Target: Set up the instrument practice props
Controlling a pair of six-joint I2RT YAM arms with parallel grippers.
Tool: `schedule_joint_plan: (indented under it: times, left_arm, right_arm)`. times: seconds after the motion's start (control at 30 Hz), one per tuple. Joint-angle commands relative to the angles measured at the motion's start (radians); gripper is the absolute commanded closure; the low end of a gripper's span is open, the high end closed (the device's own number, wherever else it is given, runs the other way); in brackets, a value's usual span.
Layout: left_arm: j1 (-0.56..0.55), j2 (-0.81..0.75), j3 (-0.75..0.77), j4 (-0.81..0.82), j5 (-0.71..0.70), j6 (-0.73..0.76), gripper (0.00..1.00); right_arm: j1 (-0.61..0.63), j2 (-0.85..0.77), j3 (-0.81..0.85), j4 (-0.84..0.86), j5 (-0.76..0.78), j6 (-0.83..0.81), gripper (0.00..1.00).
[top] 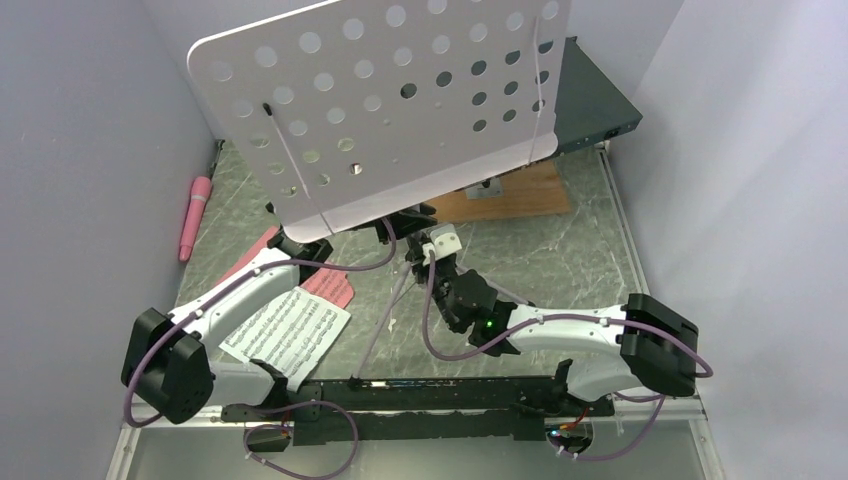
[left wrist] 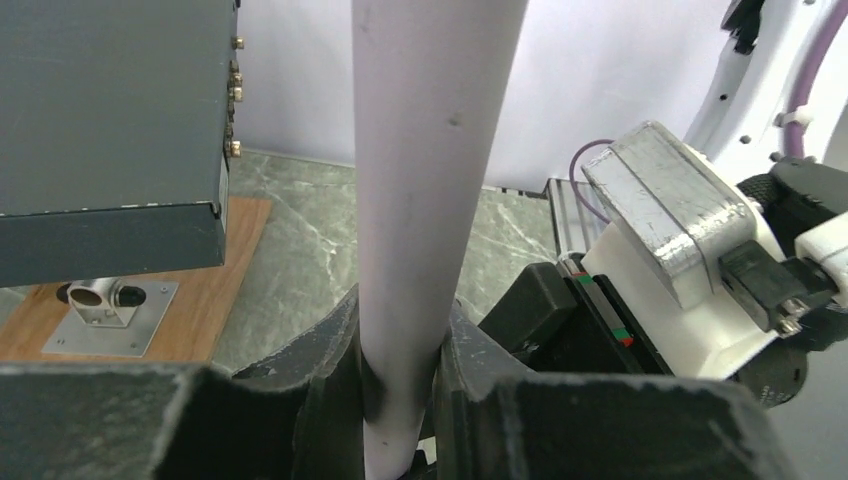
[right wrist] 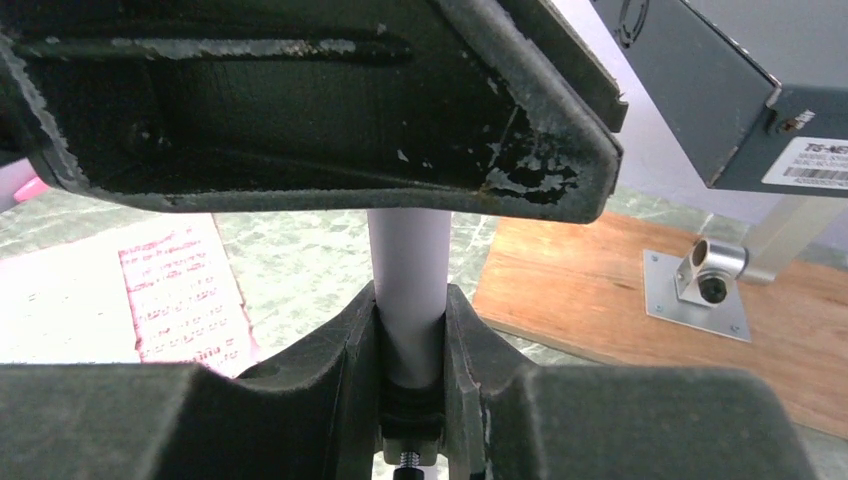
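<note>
The pale lavender perforated music-stand desk (top: 390, 105) is held up, tilted, over the back of the table. Below it a pale tube of the stand (left wrist: 430, 150) runs down between both grippers. My left gripper (left wrist: 400, 335) is shut on this tube, and in the top view it (top: 300, 245) sits under the desk's lower edge. My right gripper (right wrist: 410, 330) is shut on the same tube (right wrist: 408, 265), just below the left one (top: 437, 262). Thin silver tripod legs (top: 383, 320) hang down toward me. White and pink music sheets (top: 290, 330) lie at front left. The pink microphone (top: 194, 215) lies by the left wall.
A dark flat box (top: 592, 100) stands at the back right on a metal bracket (right wrist: 705, 280) fixed to a wooden board (top: 515, 195). Pale walls close in the table on the left and right. A black rail (top: 420, 395) runs along the near edge.
</note>
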Motion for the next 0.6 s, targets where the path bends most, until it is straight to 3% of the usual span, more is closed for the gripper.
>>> schedule_joint_plan:
  times: [0.0, 0.17, 0.33, 0.57]
  left_arm:
    - [0.045, 0.000, -0.024, 0.218, 0.136, -0.215, 1.00]
    - [0.045, 0.102, 0.044, 0.311, 0.213, -0.294, 1.00]
    - [0.045, 0.211, 0.204, 0.242, 0.292, -0.288, 1.00]
    - [0.046, 0.168, 0.165, 0.055, 0.280, -0.126, 1.00]
  right_arm:
    - [-0.034, -0.021, -0.030, 0.000, -0.025, -0.036, 1.00]
    - [-0.049, -0.006, -0.068, 0.020, -0.003, -0.002, 1.00]
    - [-0.068, 0.068, -0.026, 0.067, 0.040, 0.013, 1.00]
    - [-0.087, 0.086, -0.017, 0.028, 0.028, 0.081, 1.00]
